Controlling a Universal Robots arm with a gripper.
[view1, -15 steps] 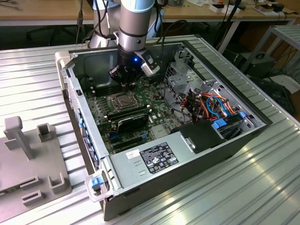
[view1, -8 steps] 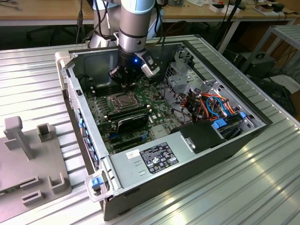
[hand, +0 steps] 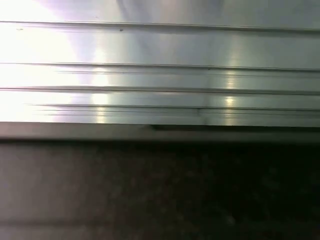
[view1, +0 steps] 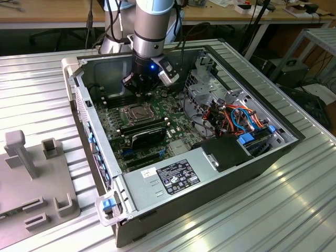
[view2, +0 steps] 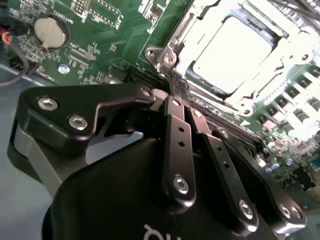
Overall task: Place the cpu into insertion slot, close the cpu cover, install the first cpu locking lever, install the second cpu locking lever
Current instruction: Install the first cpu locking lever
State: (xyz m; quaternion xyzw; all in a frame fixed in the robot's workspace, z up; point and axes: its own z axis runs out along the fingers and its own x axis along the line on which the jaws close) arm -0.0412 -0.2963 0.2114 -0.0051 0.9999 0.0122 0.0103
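The gripper [view2: 179,92] is seen lowered inside the open computer case [view1: 157,207], and its two black fingers [view2: 176,131] are drawn together at the tips with no gap to be made out between them. Whether a thin locking lever is pinched there cannot be told. The cpu [view2: 232,52] is found just past the fingertips, ahead of them and slightly off to one side. It is seated flat in the insertion slot [view2: 165,59], with its pale metal top turned up toward the tool. The cpu cover [view2: 186,31] appears to be folded down around the chip, so that the chip shows through the window of the frame. Since the chip is square, no long axis can be given. Its edges are set obliquely to the line of the fingers, and one corner of the socket is presented closest to the tips, almost touching them. The socket's near side is bordered by long black slots [view2: 225,125] that pass under the fingers. In the exterior view the gripper [view1: 140,90] is shown directly over the far edge of the socket [view1: 135,112], close above the green motherboard [view1: 173,123]. As only one arm is working over the case, the work is judged to be centred on that near corner.
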